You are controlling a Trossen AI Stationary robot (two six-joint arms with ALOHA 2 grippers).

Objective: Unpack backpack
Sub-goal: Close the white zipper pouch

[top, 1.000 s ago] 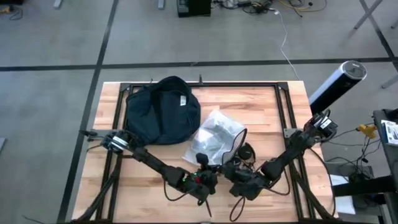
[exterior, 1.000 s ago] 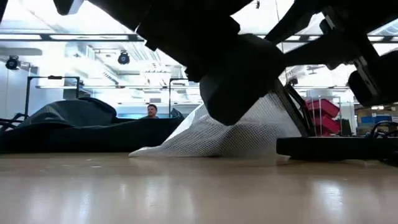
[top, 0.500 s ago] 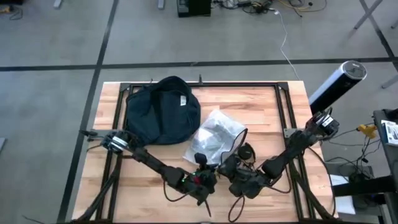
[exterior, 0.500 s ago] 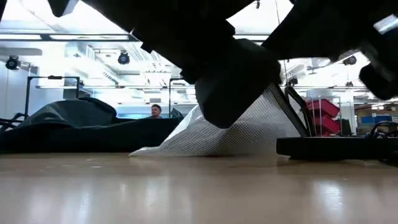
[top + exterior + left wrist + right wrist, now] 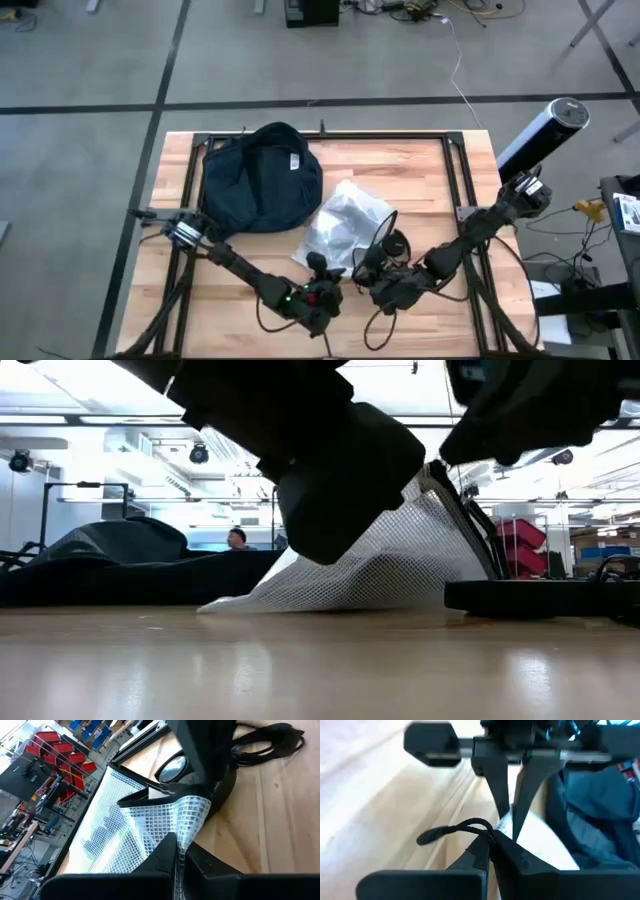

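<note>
I see the wooden table (image 5: 420, 170) spread under both arms, with the backpack (image 5: 258, 180) lying slumped at its far left part, dark navy, a short white label on its upper side. It lies well apart from both grippers. In the low view it is a dark low mound (image 5: 120, 555) at the left, and a person's head shows behind it in the room.

Just right of the backpack lies a silvery mesh pouch (image 5: 345, 225), flat at its far end and lifted at its near corner. Beside it, toward the right arm, sit black headphones (image 5: 393, 245) with a tangle of cable.

My left gripper (image 5: 322, 272) is near the front middle of the table, and its fingers are pinched together on the near corner of the mesh pouch (image 5: 192, 817), the mesh bunching up between them.

My right gripper (image 5: 368, 268) is just beside the left one, facing it. Its fingers (image 5: 479, 851) are closed on a thin black cord (image 5: 452, 831) that loops out to one side.
</note>
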